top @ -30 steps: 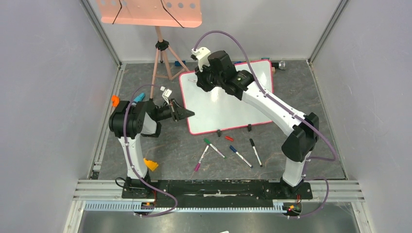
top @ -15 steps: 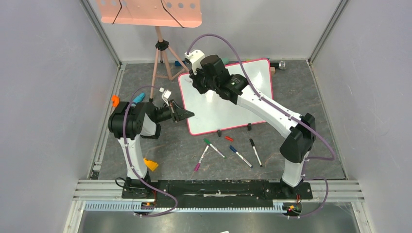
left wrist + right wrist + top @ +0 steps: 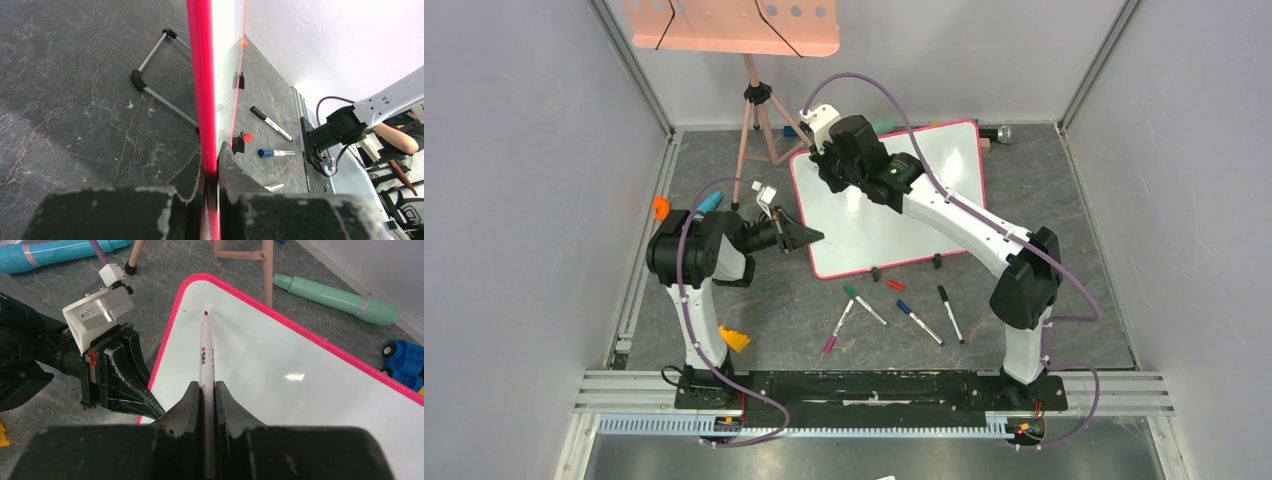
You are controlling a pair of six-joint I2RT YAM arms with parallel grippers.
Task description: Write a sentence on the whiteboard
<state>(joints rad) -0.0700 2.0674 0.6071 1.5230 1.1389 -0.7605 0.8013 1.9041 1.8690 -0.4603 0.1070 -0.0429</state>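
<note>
The right gripper (image 3: 207, 390) is closed on a red-tipped white marker (image 3: 206, 350), which points straight forward from between the fingers. Its tip is over the far-left corner of the whiteboard (image 3: 300, 405), which spreads ahead and to the right of the gripper; if the tip touches the surface, I cannot tell. To the left of it, the left gripper (image 3: 212, 182) is clamped on the board's pink rim. Beyond the far rim are a mint-green tube (image 3: 335, 295) and a tripod leg (image 3: 268, 270).
</note>
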